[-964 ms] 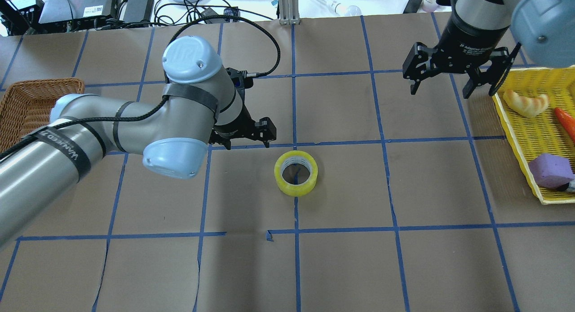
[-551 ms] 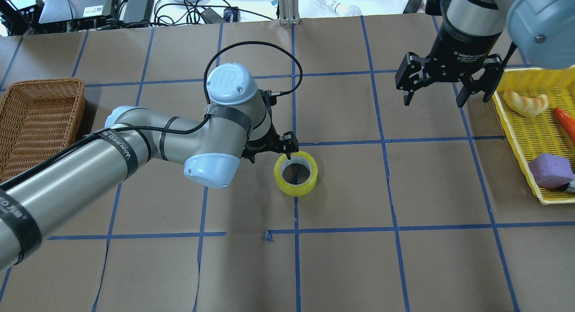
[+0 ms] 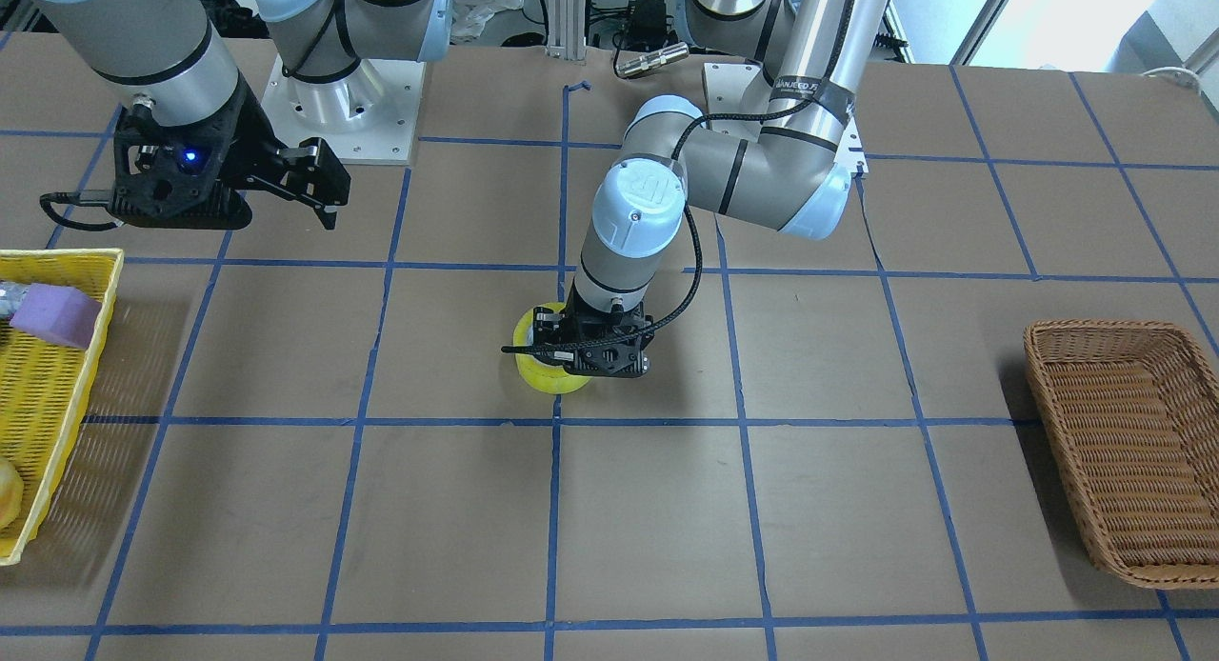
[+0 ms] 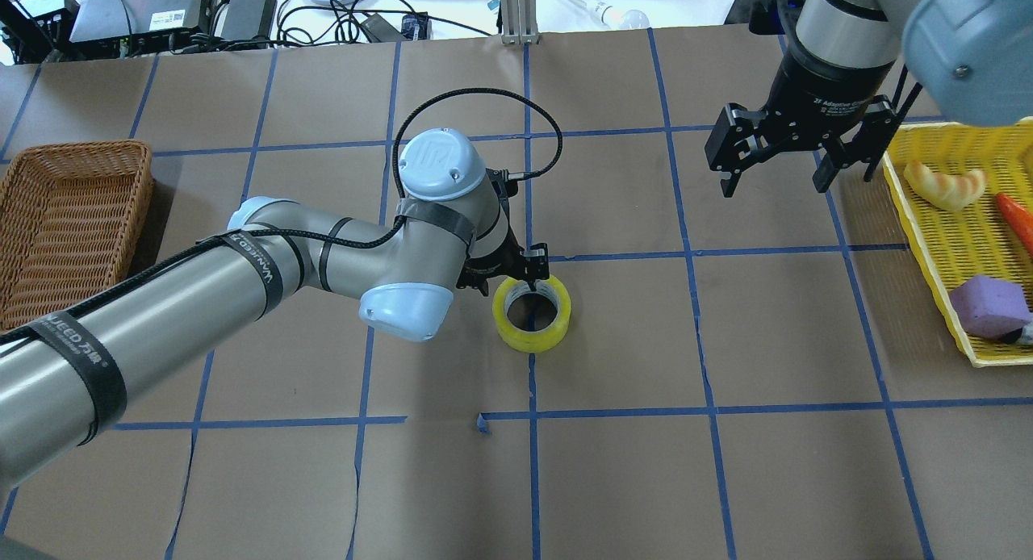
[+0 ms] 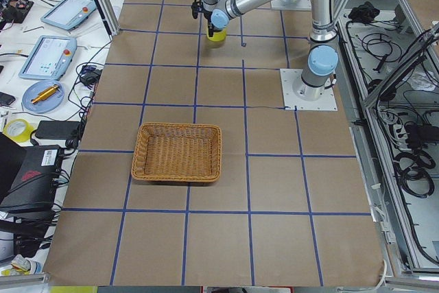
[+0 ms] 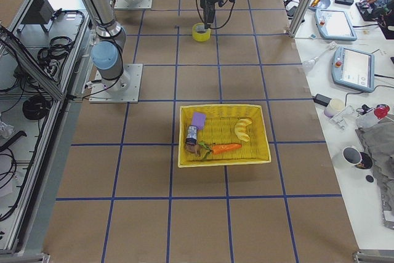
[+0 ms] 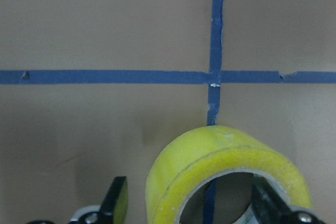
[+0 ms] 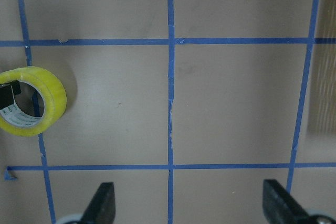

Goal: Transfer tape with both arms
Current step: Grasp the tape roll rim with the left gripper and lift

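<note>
The yellow tape roll (image 4: 529,336) lies flat on the brown paper at the table's middle. My left gripper (image 4: 507,279) is low over its far-left rim and open. In the left wrist view one finger (image 7: 116,203) is outside the tape (image 7: 220,150) and the other finger (image 7: 268,203) is inside its hole, so the jaws straddle the roll's wall. The front view shows the gripper (image 3: 590,351) covering part of the tape (image 3: 543,380). My right gripper (image 4: 775,169) hangs open and empty above the table at the far right. Its wrist view shows the tape (image 8: 52,106) off to the left.
A yellow mesh basket (image 4: 960,245) at the right edge holds a purple foam block (image 4: 989,306), a pale croissant-shaped object (image 4: 944,185) and an orange carrot (image 4: 1018,217). A brown wicker basket (image 4: 69,213) stands at the left edge. Cables and devices lie beyond the far edge.
My left arm has swung right and come down onto the tape, with one finger now in its hole. My right gripper has drifted slightly left and nearer. The tape has not moved.
</note>
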